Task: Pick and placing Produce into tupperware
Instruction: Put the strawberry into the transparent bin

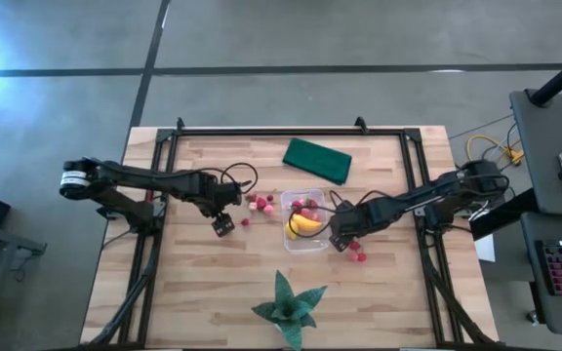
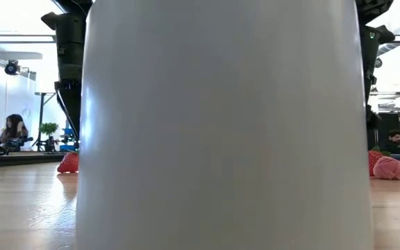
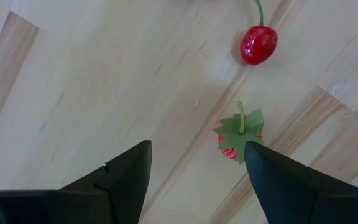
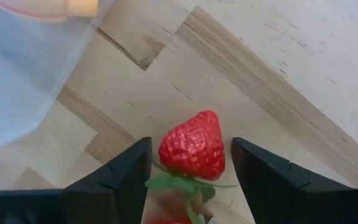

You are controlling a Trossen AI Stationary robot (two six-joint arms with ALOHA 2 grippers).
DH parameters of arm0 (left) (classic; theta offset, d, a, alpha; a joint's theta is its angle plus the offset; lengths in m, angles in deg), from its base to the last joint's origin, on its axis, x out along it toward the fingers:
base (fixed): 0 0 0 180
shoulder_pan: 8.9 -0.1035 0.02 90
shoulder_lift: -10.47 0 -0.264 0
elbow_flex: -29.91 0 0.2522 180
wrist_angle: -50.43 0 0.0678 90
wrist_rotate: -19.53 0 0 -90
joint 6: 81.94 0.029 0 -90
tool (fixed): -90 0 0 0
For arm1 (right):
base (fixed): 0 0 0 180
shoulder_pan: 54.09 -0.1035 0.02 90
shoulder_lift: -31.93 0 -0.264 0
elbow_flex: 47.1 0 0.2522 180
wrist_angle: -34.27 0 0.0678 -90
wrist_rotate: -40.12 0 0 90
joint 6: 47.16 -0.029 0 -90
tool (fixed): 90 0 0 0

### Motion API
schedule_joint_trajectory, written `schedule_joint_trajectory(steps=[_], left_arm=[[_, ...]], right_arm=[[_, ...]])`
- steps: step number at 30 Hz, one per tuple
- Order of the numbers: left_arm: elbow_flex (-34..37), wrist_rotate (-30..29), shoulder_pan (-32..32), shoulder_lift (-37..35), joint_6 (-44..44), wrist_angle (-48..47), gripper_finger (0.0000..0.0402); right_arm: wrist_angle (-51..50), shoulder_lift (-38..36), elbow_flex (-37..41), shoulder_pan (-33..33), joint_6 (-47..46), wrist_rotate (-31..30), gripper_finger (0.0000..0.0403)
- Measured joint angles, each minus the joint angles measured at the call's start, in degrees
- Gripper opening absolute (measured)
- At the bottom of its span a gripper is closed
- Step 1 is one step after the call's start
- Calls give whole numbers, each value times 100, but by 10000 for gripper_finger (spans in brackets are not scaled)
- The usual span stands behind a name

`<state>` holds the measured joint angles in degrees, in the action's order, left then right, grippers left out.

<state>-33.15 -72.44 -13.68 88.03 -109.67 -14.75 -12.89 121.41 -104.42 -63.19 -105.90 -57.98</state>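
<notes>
strawberry (image 4: 192, 145) lies on the wood between your right gripper (image 4: 190, 167)'s open fingers, just beside the tupperware (image 1: 305, 220) already holding a banana (image 1: 303, 225); pick pending, so close and lift next. your left gripper (image 3: 194, 163) hovers open over another strawberry (image 3: 238, 136).

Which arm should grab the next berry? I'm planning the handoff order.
Right, likely. The right gripper has its open fingers on either side of a strawberry beside the tupperware. The left gripper's strawberry sits off-centre.

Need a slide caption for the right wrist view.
Right tool open around a strawberry on the wooden table, beside the clear tub.
</notes>
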Motion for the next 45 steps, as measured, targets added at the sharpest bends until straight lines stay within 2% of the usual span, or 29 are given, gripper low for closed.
schedule_joint_trajectory(steps=[19, 26, 33, 39, 45], left_arm=[[4, 0, 0, 2, -10, 0, 242], [7, 0, 0, 2, 13, 2, 242], [8, 9, 2, 2, 226, 70, 242], [20, 12, 62, 2, 712, 390, 242], [270, 29, 152, 2, 394, 437, 242]], right_arm=[[-1, 117, -225, -2, 70, -242, 139], [-132, -200, -293, -5, 26, -201, 143], [-198, -796, -1153, 55, 568, -400, 143], [-237, -462, -1911, 419, 1762, -387, 155], [-227, -10, -2369, 624, 2640, 4, 211]])
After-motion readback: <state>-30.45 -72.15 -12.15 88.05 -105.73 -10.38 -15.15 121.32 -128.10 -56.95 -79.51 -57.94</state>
